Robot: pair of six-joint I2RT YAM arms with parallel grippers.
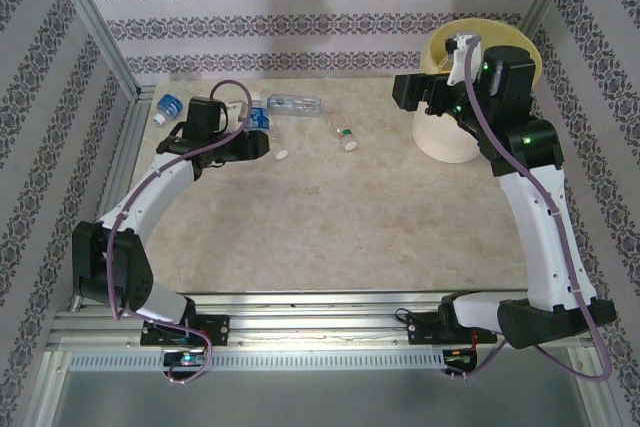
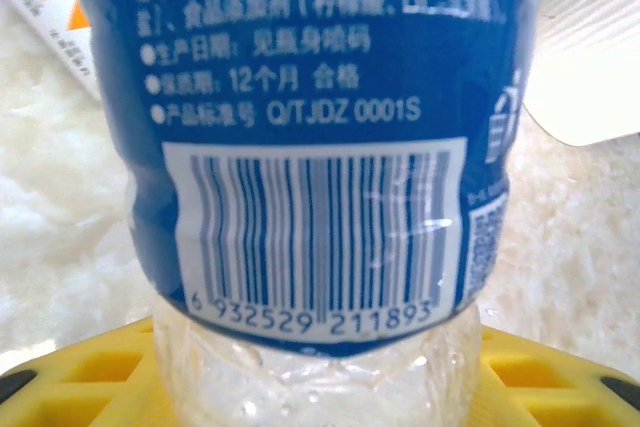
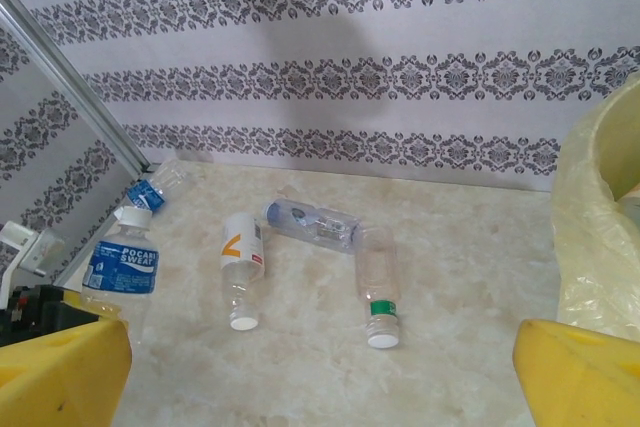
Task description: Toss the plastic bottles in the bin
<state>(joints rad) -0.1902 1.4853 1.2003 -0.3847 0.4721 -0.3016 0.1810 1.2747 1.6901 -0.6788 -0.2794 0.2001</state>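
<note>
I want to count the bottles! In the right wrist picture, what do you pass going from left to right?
Pocari Sweat bottle → blue-label bottle lying at the back → orange-label bottle → clear crushed bottle → green-band bottle → bin

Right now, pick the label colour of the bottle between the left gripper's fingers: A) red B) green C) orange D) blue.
D: the bottle sitting in the left gripper wears a deep blue label with a white barcode panel.
</note>
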